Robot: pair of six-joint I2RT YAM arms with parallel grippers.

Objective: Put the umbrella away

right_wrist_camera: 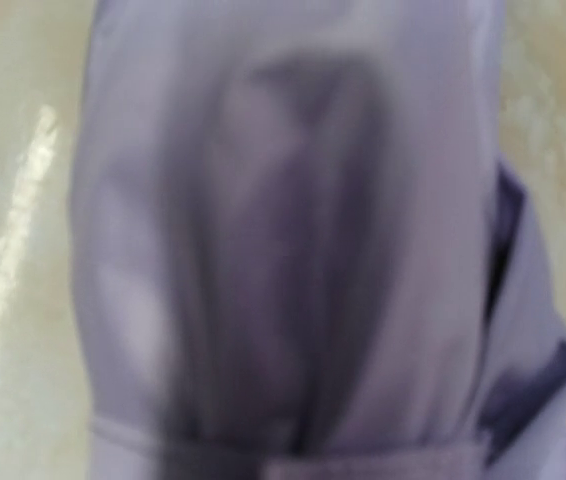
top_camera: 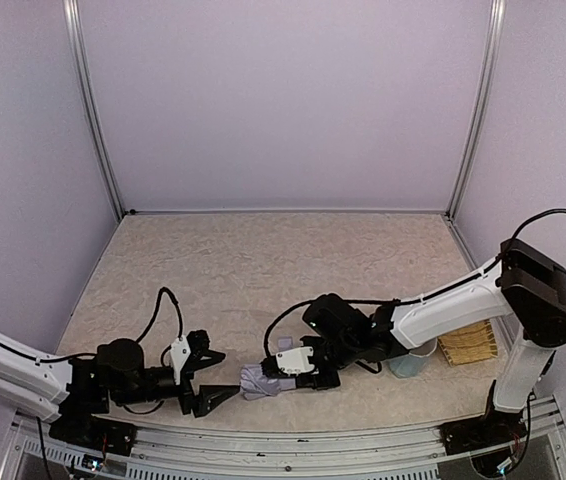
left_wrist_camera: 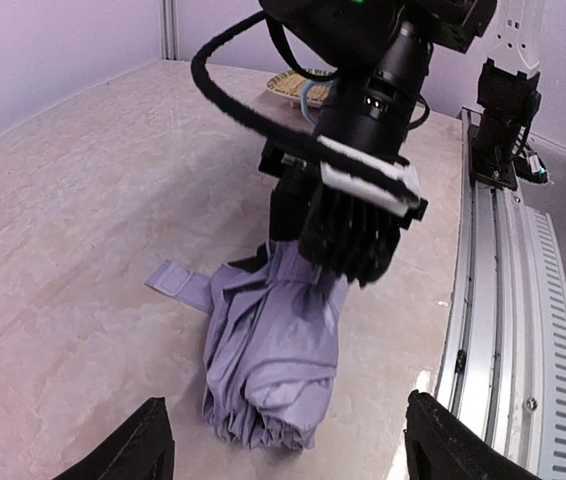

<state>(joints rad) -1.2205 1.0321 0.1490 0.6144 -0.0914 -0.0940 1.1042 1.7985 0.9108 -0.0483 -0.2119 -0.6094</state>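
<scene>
The umbrella (top_camera: 258, 381) lies folded on the table near its front edge, a bundle of pale lavender fabric with a loose strap (left_wrist_camera: 178, 283) spread to one side. My right gripper (top_camera: 298, 368) comes down onto its far end and is shut on the bunched fabric (left_wrist_camera: 273, 340). In the right wrist view, blurred lavender cloth (right_wrist_camera: 293, 250) fills the middle of the frame and hides the fingers. My left gripper (top_camera: 221, 375) is raised above the table just left of the umbrella's free end. It stands open, its two black fingertips (left_wrist_camera: 153, 430) pointing toward the bundle and apart from it.
A woven straw tray (top_camera: 468, 342) and a pale blue cup (top_camera: 408, 362) stand at the right, behind the right arm. The metal rail (left_wrist_camera: 523, 300) runs along the table's front edge close to the umbrella. Black cables loop beside both arms.
</scene>
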